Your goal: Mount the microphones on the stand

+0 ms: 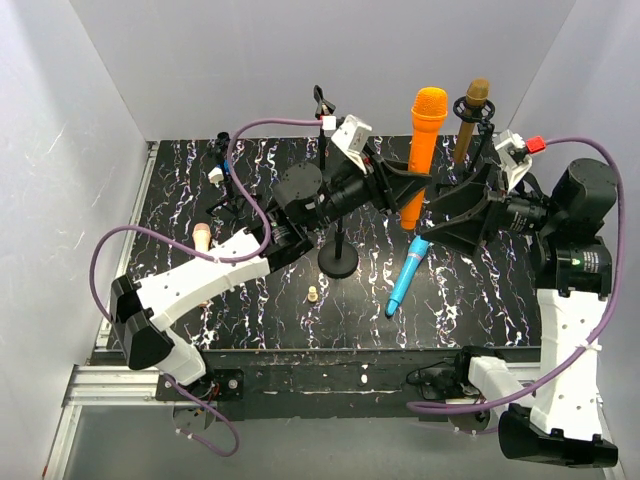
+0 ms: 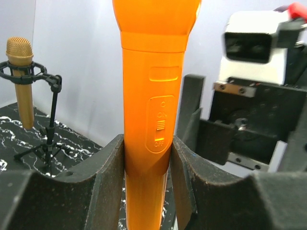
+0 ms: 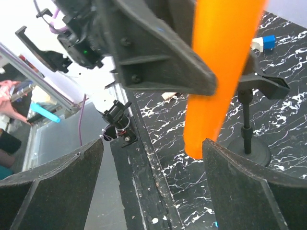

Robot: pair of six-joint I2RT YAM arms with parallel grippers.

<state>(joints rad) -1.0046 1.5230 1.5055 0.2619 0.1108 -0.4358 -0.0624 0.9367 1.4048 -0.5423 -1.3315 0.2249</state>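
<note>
My left gripper [image 1: 408, 187] is shut on the orange microphone [image 1: 428, 130] and holds it upright above the table, head up. In the left wrist view both fingers press the orange microphone [image 2: 153, 96] just below its switch. My right gripper [image 1: 447, 207] stands open right next to it; in its own view the orange microphone's [image 3: 220, 76] lower end hangs beside one finger [image 3: 240, 182], unpinched. The stand [image 1: 338, 262], with a round base, rises left of it. A golden-brown microphone [image 1: 472, 115] sits in a small tripod mount. The light blue microphone [image 1: 408, 275] lies on the table. The pale pink one [image 1: 202, 237] shows beside the left arm.
A tiny beige peg [image 1: 313, 294] lies near the stand's base. Another small tripod [image 1: 222, 185] stands at the back left. White walls close in the marbled black table [image 1: 480, 300] on three sides. Purple cables loop over both arms.
</note>
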